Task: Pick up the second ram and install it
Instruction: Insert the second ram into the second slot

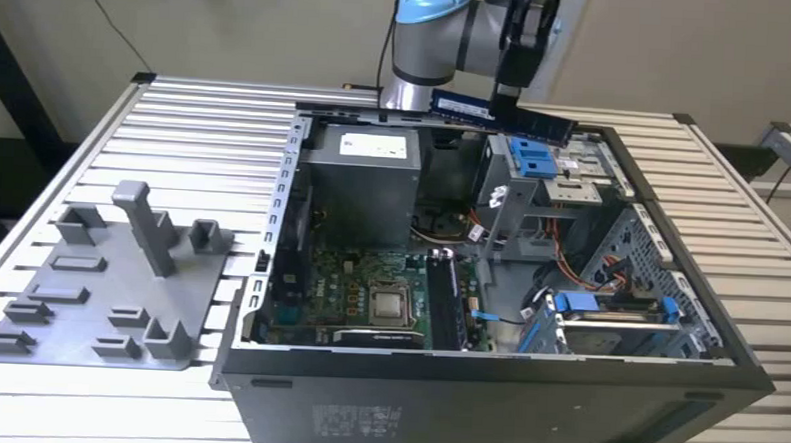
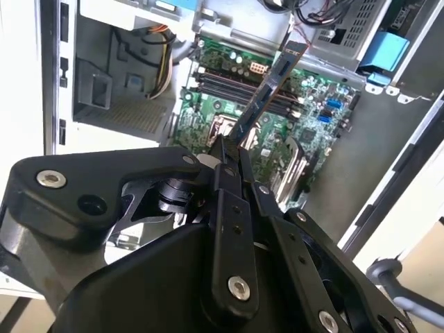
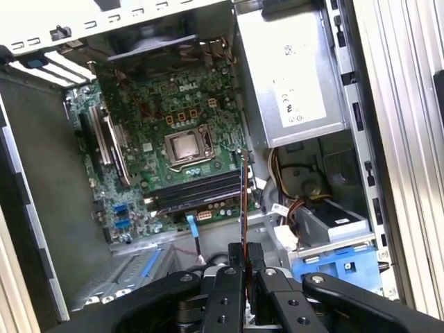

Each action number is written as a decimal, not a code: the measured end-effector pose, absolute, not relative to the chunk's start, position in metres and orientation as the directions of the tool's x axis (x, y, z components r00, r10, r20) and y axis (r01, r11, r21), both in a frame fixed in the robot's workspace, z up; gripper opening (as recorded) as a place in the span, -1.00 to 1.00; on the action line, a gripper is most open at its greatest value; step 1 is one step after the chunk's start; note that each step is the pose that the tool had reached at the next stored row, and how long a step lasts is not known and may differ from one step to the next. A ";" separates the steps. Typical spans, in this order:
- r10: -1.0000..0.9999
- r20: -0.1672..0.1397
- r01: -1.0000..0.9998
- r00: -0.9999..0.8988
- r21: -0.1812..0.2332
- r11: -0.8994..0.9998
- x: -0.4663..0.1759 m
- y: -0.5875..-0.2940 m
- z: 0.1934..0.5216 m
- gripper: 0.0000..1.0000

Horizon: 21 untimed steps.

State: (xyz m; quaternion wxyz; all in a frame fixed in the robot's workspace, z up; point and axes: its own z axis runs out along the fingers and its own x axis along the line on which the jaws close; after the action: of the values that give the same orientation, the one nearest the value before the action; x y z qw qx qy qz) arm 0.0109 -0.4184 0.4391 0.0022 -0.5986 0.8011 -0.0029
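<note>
Holding one stick, the gripper (image 1: 508, 94) hangs over the far end of the single open computer case (image 1: 495, 386). I count one second ram (image 1: 500, 111) in its grasp. In both wrist views the two fingers (image 2: 220, 161) are pinched narrow on the board's flat faces, with the stick (image 2: 270, 87) reaching out past them. It is well above the one motherboard (image 3: 159, 125) and seated in no slot. I also log one processor (image 3: 186, 147) and one power supply (image 3: 291, 76). One grey tray (image 1: 84, 308) lies on the slatted table (image 1: 200, 113), at the exterior view's left of the case.
</note>
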 end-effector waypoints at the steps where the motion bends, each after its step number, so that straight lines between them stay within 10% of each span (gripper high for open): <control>1: -0.957 0.000 -0.957 -0.290 -0.007 0.290 0.011 -0.418 0.439 -0.73; 21: -0.896 0.000 -0.896 -0.444 -0.007 0.444 0.011 -0.418 0.439 -0.73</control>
State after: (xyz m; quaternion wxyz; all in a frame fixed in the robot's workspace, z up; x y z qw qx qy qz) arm 0.0109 -0.4184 0.4387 0.0020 -0.5273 0.8497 -0.0031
